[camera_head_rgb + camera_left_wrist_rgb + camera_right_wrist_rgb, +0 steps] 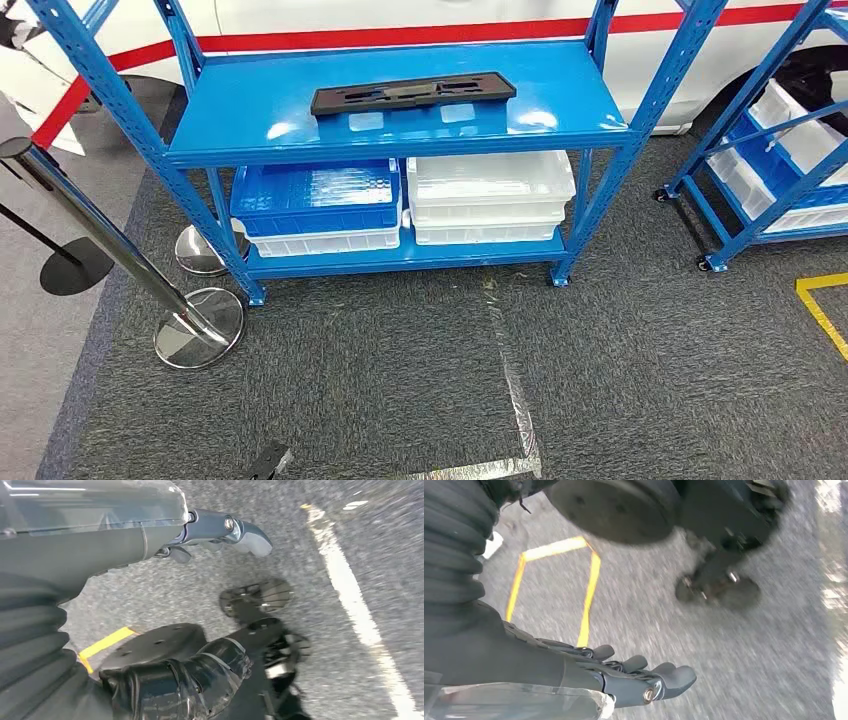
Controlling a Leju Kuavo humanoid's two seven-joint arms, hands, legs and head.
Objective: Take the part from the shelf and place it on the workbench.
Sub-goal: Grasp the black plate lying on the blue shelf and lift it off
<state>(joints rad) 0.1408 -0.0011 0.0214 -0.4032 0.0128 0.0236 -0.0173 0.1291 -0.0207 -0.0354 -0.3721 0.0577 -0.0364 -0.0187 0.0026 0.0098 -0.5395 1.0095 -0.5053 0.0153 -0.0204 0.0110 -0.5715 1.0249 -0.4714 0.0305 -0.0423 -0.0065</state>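
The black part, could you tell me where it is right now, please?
In the head view, the black part lies flat on the blue shelf's top level, near the middle, above the blue and white bins.

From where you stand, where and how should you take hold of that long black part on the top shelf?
The black part lies flat and lengthwise across the blue shelf's top board, its long side towards the robot. A grip from the front across the narrow width, near the middle, would probably balance best. A robot hand at each end may be steadier, since the part is long and thin.
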